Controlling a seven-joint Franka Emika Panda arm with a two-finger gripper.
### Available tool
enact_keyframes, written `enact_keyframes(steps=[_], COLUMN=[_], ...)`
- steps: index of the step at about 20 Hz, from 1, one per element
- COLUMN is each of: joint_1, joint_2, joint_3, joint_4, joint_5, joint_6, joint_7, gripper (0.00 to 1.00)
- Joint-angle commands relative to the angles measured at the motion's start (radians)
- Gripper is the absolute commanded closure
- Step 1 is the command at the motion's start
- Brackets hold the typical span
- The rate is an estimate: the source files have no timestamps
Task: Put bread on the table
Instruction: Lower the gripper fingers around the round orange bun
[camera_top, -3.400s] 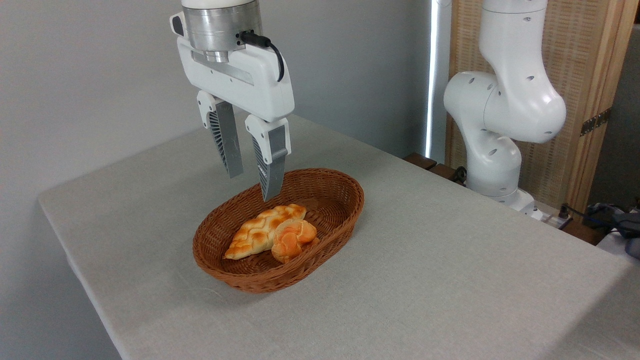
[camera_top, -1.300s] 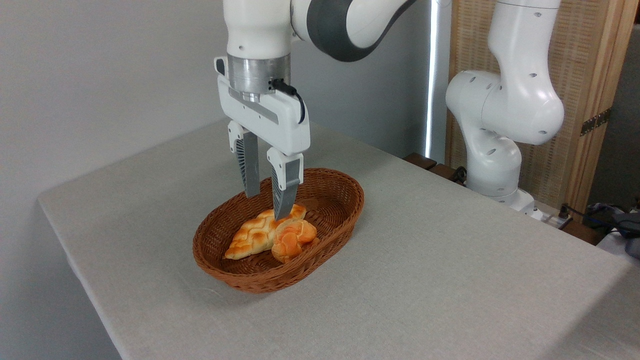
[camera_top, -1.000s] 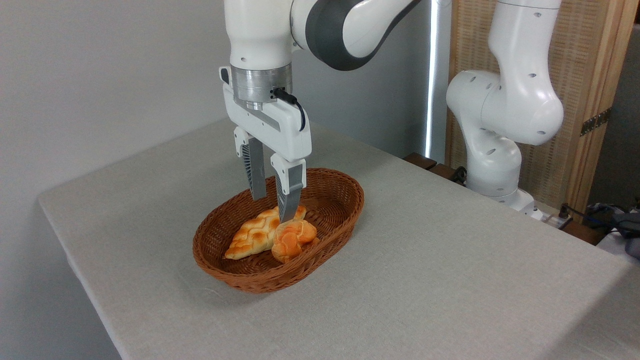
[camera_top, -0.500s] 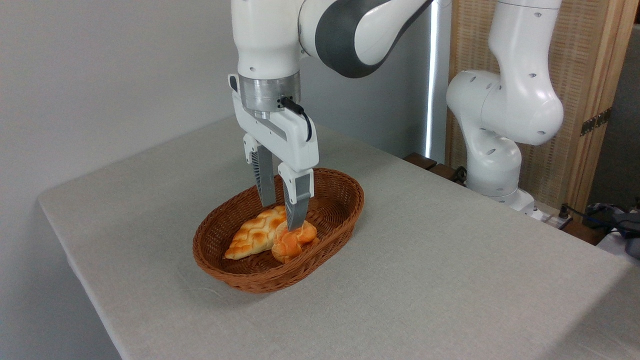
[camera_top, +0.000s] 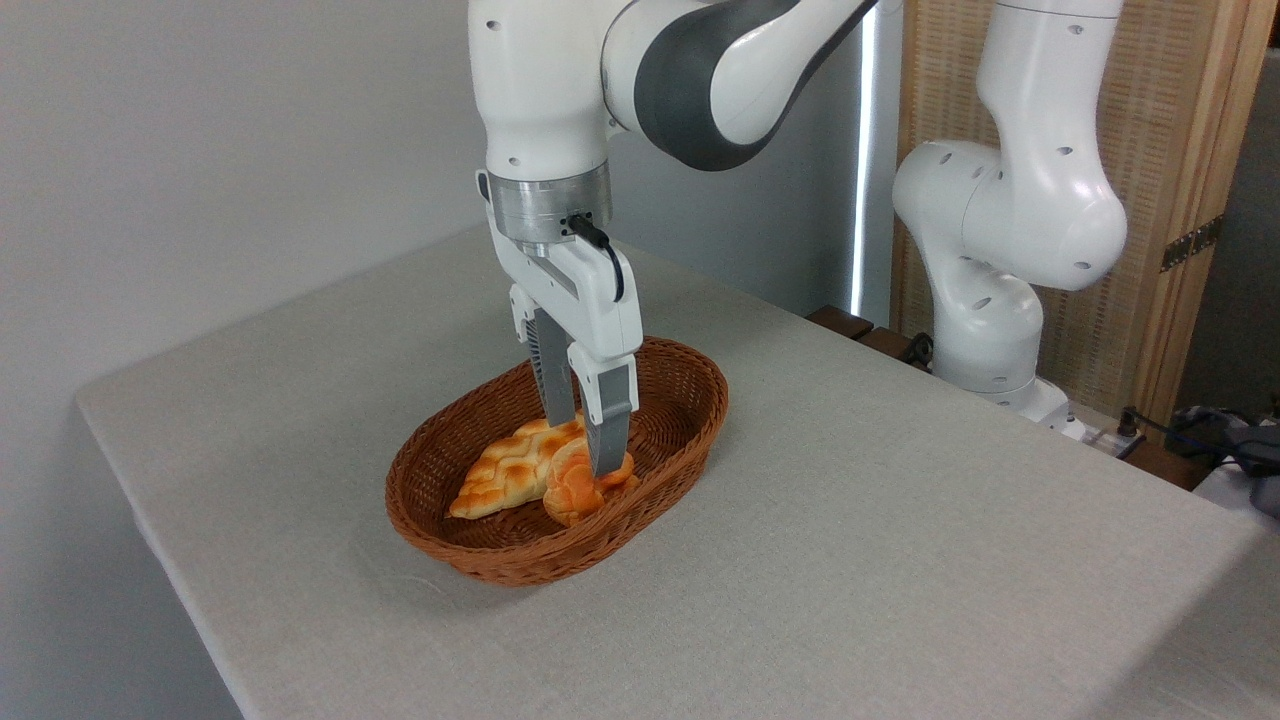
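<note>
Hardly started, from the look of it: still sat in the basket (camera_top: 520, 560) rather than out on the table (camera_top: 900, 560), the bread (camera_top: 572, 492), tucked at the near right side, touching the braided loaf (camera_top: 505, 470) just left of it. Reached down into the basket from above, the gripper (camera_top: 585, 445), fully open, near finger tip on the bun's top, nothing gripped yet; lift and set-down all left.

Open jaws straddle the bread (camera_top: 572, 492) beside a braided loaf (camera_top: 505, 472) in the basket (camera_top: 560, 555).
</note>
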Motion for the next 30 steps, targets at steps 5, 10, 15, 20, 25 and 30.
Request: enact_keyframes(steps=[5,10,15,20,25,30], joint_1=[-0.014,-0.015,-0.015,-0.015,-0.015,-0.014], joint_2=[-0.022,-0.022,-0.02,-0.02,-0.02,-0.022], joint_3=[0.012,0.011,0.011,0.011,0.012,0.012], joint_4=[-0.068,-0.102,-0.103,-0.103,-0.103,-0.102], joint_5=[0.023,0.023,0.02,0.006,-0.003,-0.031], joint_6=[0.09,0.141,0.144,0.143,0.143,0.143], joint_7=[0.023,0.023,0.027,0.059,0.059,0.059], gripper=[0.0,0.0,0.39,0.61,0.63,0.64])
